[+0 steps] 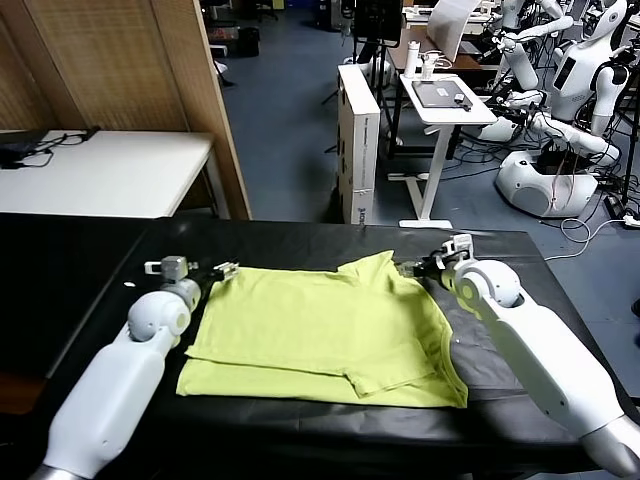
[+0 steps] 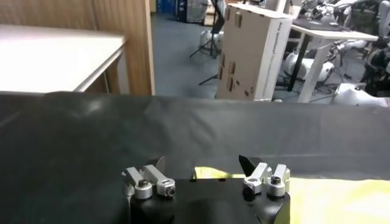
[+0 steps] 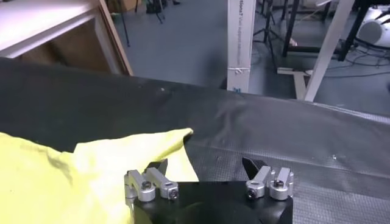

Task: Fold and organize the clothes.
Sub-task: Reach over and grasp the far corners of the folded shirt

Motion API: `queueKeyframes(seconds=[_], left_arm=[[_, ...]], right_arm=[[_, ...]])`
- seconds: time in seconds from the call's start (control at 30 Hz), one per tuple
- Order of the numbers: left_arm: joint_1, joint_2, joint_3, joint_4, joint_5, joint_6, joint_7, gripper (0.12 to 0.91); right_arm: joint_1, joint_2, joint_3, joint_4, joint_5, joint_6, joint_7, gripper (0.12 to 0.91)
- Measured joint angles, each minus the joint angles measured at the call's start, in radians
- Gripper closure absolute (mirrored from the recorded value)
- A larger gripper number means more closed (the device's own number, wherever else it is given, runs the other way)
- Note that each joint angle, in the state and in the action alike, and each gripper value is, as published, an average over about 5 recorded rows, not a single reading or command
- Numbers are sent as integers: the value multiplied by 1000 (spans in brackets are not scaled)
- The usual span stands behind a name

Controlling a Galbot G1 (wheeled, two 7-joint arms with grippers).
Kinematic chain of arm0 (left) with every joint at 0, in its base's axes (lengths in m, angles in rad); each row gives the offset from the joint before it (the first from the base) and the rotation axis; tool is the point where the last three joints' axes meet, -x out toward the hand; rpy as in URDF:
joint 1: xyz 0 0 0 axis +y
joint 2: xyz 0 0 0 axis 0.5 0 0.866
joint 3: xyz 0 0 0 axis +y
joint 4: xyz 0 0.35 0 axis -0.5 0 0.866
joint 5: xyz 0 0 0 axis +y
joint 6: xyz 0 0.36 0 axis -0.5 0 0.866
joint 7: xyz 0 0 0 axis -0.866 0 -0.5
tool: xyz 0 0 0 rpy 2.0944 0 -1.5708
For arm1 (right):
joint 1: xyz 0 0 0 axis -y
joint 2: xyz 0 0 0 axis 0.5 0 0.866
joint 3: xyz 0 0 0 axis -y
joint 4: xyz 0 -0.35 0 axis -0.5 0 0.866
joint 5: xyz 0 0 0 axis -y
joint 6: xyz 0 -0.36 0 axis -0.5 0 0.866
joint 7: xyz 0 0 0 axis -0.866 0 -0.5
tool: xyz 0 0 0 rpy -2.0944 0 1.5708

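lime t-shirt half folded on the black bench, both end effectors released at its far corners

the t-shirt [image 1: 320, 335] lies flat on the black bench [image 1: 80, 270], about midway between its left and right edges and nearer the front edge than the far one. it is partly folded: an upper layer covers most of it, a strip of the lower layer shows along the side facing the front edge, and a sleeve flap lies turned over near the front right part. one corner stands up a little at the far side, toward the right

the left end effector [image 1: 225, 269] sits low over the bench at the shirt's far left corner, its fingers spread and nothing between them; in the left wrist view the left end effector [image 2: 206, 176] has the yellow-green fabric edge just beyond its tips

the right end effector [image 1: 412, 268] is at the shirt's far right side, just beside the raised corner, fingers likewise spread and holding nothing. in the right wrist view the right end effector [image 3: 206, 176] hangs partly over the cloth, one finger above fabric, the other above bare bench

behind the bench stand a white table [image 1: 110, 170] and a wooden partition [image 1: 130, 60]
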Motion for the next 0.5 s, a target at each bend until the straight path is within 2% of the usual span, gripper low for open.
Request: queueKeyframes(seconds=[0.5], left_arm=[[2,-4,2,22,5,-3,12,217]], right_arm=[[-3,19,-22,-30,-36,10,-29,225]])
